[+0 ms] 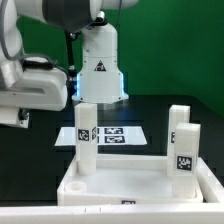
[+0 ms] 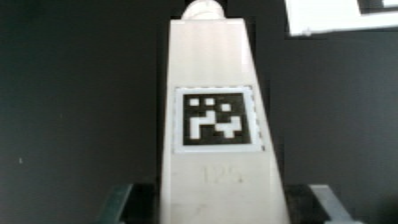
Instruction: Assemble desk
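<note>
A green backdrop closes the scene in the exterior view. Below it lies a matte black table [image 1: 30, 150].

The white robot base [image 1: 98, 65] stands at twelve o'clock in that view. It carries a triangular black warning label [image 1: 99, 67], and no wording on the label can be read. The arm [image 1: 40, 85] reaches in at nine o'clock.

The marker board [image 1: 112, 135] lies flat at the centre of the exterior view. It is printed with black-and-white square codes and shows no legible text. One of its corners also appears in the wrist view.

The desk top [image 1: 75, 188], a white tray with a raised rim, occupies six o'clock. Three white square-section legs stand upright on it:
- The first leg [image 1: 85, 140] rises at about eight o'clock and bears a tag.
- The second leg [image 1: 178, 120] stands at three o'clock.
- The third leg [image 1: 185, 152] stands just in front of the second, at four o'clock, and also bears a tag.

In the wrist view a fourth leg [image 2: 217, 60] is held lengthwise above the black surface. A square marker tag [image 2: 217, 120] sits on its upper face, showing a pattern only, with no letters.

The gripper [image 2: 217, 203] straddles this leg, with one dark finger [image 2: 125, 205] on each side. The fingers press the leg's sides.
</note>
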### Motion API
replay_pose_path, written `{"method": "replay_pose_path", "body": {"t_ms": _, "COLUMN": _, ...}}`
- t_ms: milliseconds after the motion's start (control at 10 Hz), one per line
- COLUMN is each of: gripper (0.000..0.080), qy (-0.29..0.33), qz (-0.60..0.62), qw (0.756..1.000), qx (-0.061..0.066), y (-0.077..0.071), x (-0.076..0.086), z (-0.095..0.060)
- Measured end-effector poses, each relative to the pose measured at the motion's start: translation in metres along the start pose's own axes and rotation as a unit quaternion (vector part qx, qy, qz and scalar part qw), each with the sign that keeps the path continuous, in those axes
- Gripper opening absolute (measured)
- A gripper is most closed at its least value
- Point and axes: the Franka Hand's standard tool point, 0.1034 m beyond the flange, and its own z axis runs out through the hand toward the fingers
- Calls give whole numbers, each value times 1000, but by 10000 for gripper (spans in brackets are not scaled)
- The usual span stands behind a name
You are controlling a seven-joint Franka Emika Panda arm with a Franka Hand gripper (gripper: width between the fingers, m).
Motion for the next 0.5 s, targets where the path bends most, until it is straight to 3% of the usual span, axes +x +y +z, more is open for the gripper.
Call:
{"method": "replay_pose_path", "body": {"t_ms": 100, "gripper": 284, "qy": 49, "qz": -4, "qw": 998, "qx": 29, "y": -13, "x": 11, "z": -30}}
{"method": "replay_pose_path", "body": {"t_ms": 200, "gripper": 284, "qy": 128, "qz": -10, "qw": 991, "qx": 45, "y": -10, "x": 20, "z": -64}}
{"method": "replay_pose_path", "body": {"t_ms": 300, "gripper": 285, "qy": 192, "qz": -2, "qw": 980, "qx": 45, "y": -2, "x": 25, "z": -72}}
{"method": "replay_pose_path", "body": {"t_ms": 500, "gripper": 285, "qy": 258, "qz": 1, "qw": 966, "qx": 27, "y": 6, "x": 31, "z": -68}}
